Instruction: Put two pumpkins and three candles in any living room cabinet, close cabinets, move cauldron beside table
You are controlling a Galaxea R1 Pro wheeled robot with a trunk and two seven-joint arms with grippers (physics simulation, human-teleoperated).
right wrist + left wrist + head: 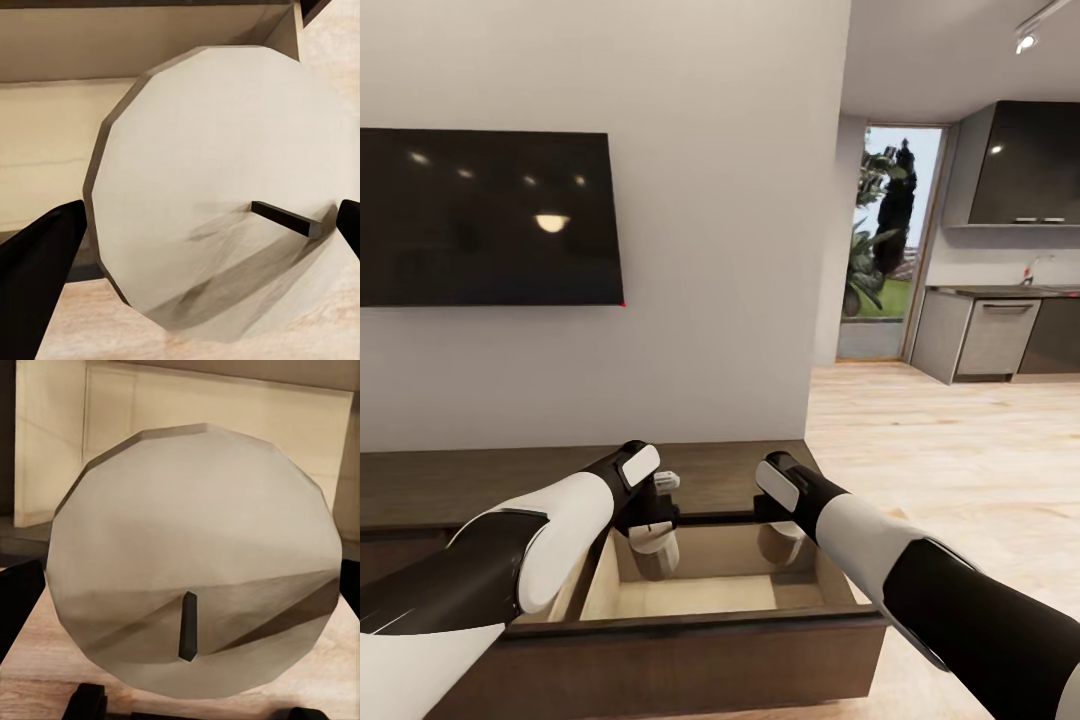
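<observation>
The long dark-brown cabinet point(450, 480) stands under the TV, with one drawer point(690, 598) pulled out and its pale interior showing. My left gripper point(652, 530) hangs over the drawer's left part, shut on a stubby beige candle point(657, 553). Up close, that candle point(187, 525) shows its dark wick between the black fingers point(16, 604). My right gripper point(781, 528) hovers over the drawer's right part, shut on a second candle point(781, 547). That candle point(217, 165) sits tilted between the fingers point(37, 259), above the drawer's edge. The pumpkins and the cauldron are out of view.
A black TV point(485, 215) hangs on the grey wall above the cabinet. To the right, light wood floor point(940, 450) runs to a kitchen with grey units point(995, 335) and a glass door point(885, 240). The drawer front point(710, 660) juts toward me.
</observation>
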